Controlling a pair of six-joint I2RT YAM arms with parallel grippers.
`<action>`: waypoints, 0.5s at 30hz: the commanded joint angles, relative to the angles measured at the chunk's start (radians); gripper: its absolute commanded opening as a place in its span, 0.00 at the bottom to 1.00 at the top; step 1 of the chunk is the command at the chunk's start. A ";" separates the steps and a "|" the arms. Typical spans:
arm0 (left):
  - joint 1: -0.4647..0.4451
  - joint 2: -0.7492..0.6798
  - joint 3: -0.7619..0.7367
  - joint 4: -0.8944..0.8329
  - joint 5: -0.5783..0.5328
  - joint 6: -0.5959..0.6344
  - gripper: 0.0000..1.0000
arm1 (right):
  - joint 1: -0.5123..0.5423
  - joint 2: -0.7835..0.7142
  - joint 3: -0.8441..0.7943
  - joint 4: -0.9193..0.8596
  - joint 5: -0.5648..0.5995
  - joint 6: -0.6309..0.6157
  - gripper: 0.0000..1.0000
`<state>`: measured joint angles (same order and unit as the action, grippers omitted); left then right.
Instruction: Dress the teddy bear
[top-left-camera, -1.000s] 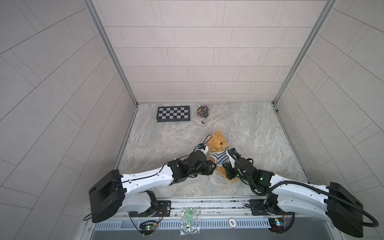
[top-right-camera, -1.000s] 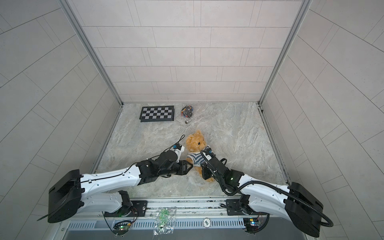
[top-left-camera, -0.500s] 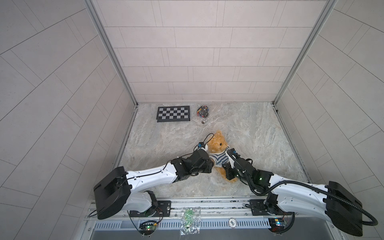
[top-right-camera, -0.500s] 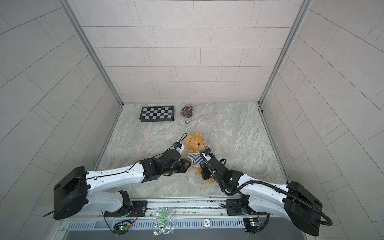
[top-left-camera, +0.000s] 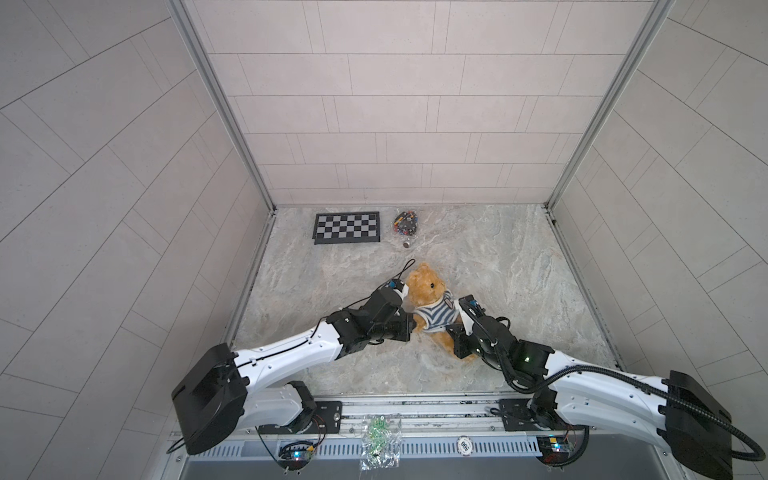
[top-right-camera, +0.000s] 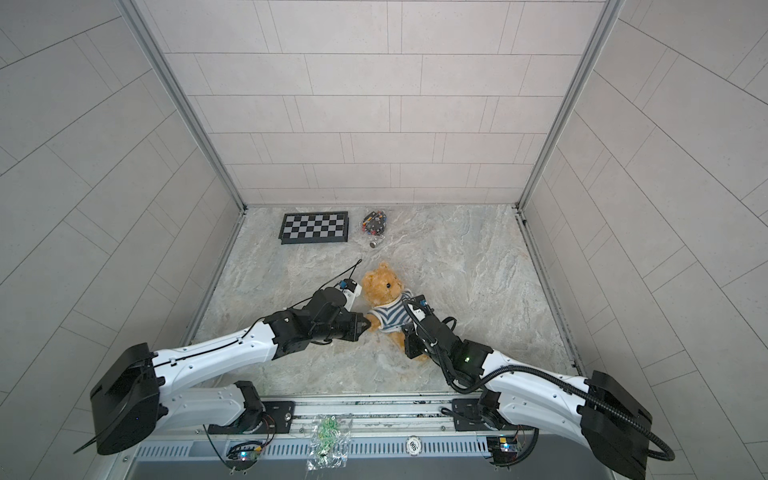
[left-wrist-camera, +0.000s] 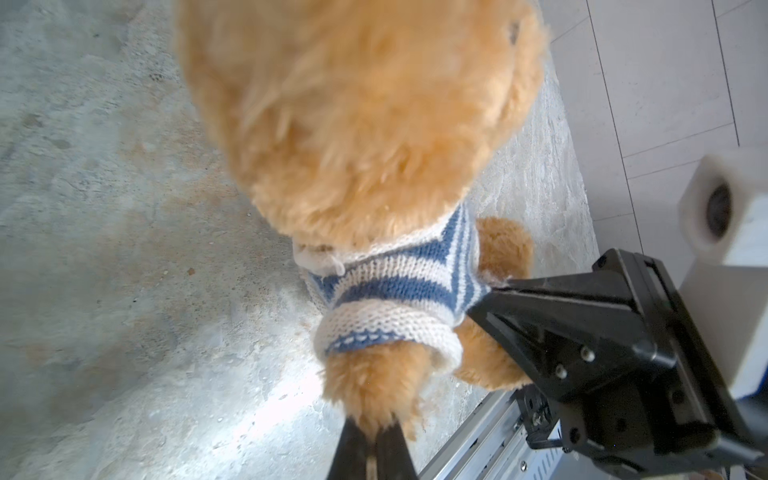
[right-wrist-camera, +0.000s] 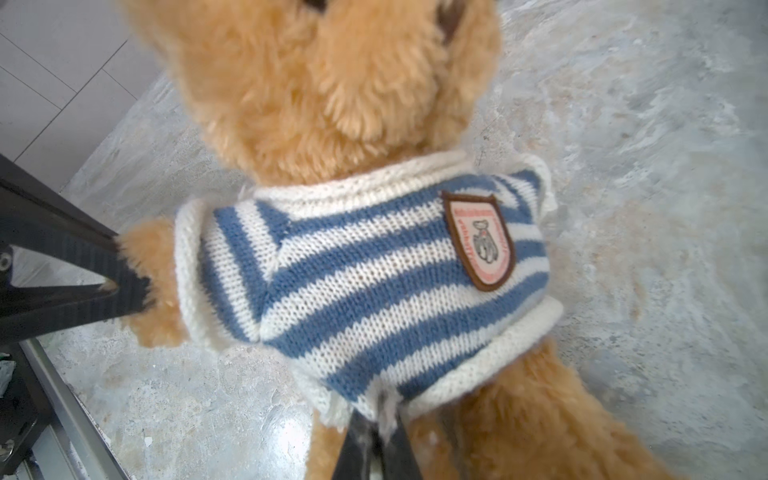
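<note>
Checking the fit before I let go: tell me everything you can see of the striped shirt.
The striped shirt is a blue-and-white knit with cream ribbed edges and a shield patch on the chest. It sits on the teddy bear, head through the collar, one arm out of a sleeve. The right hand pinches its bottom hem; the left hand grips that bare paw.

Robot test cell, lab type. Pale tiled walls (top-left-camera: 407, 104) on three sides, joined by metal corner posts (top-left-camera: 221, 104). Stone-pattern counter (top-left-camera: 498, 270). Left arm (top-left-camera: 286, 355) and right arm (top-left-camera: 602, 390) bolted to a metal rail (top-left-camera: 415, 409) in front; bare circuit board (top-left-camera: 296, 451) hanging just beneath. Checkerboard card (top-left-camera: 347, 227) by back wall.
</note>
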<state>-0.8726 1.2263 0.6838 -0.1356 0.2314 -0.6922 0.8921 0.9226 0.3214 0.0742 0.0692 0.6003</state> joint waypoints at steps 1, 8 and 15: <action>0.027 -0.010 -0.014 -0.091 0.055 0.113 0.00 | -0.019 -0.013 -0.006 -0.073 0.055 0.010 0.00; 0.025 -0.001 -0.061 0.039 0.088 0.033 0.00 | -0.012 0.042 0.089 -0.074 -0.035 -0.016 0.15; 0.024 -0.022 -0.085 0.053 0.077 0.024 0.00 | 0.027 0.118 0.215 -0.066 -0.088 -0.091 0.36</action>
<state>-0.8532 1.2263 0.6163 -0.0982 0.3145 -0.6624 0.9051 1.0119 0.4862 0.0174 0.0029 0.5426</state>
